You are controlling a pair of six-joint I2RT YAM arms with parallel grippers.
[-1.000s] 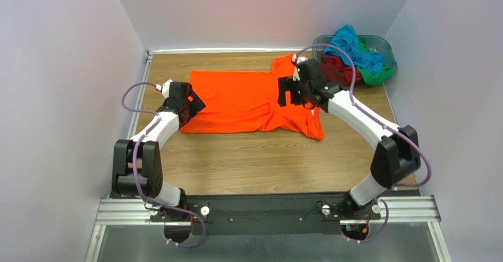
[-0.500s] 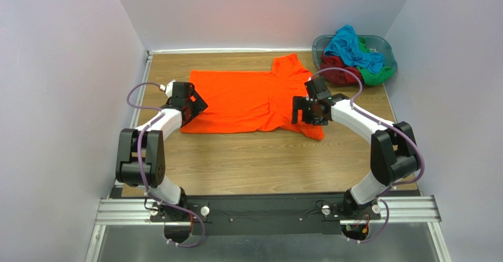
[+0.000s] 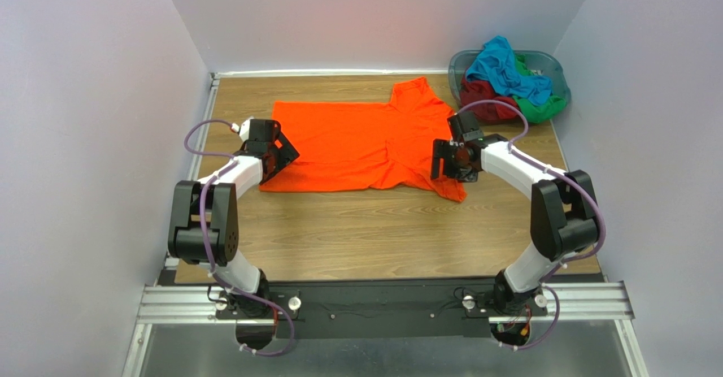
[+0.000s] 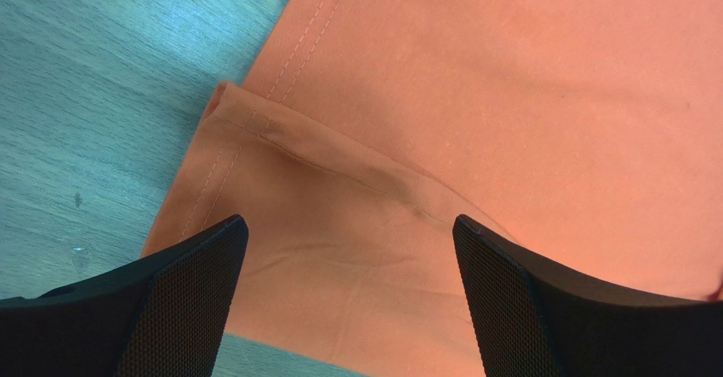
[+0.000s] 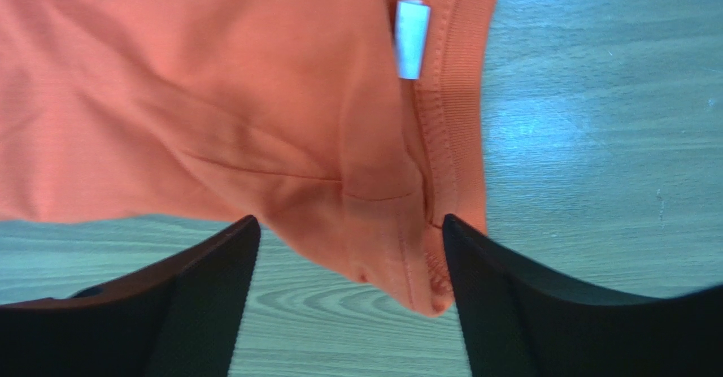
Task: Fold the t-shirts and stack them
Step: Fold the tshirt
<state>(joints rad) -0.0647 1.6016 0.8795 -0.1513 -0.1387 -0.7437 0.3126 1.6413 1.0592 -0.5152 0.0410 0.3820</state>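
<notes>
Grippers over the orange shirt – nothing pinched yet

The shirt [image 3: 356, 144] lies flat on the table [image 3: 382, 233], upper middle of the top view, hem to the left and collar to the right. The left gripper [image 3: 278, 151] has its jaws spread over the lower-left hem corner, and the right gripper [image 3: 445, 162] has its jaws spread astride the rumpled corner by the collar. I judge the step to be a two-corner grab for the first fold. Each jaw pair should come down at the stitched edge, take both layers and lift together, so the crease runs straight. The bunched cloth by the collar may pull unevenly. The basket [image 3: 556, 67] in the upper right holds the blue [image 3: 505, 63], red [image 3: 484, 101] and green [image 3: 543, 107] shirts, close behind the right arm – swing clear of it.
</notes>
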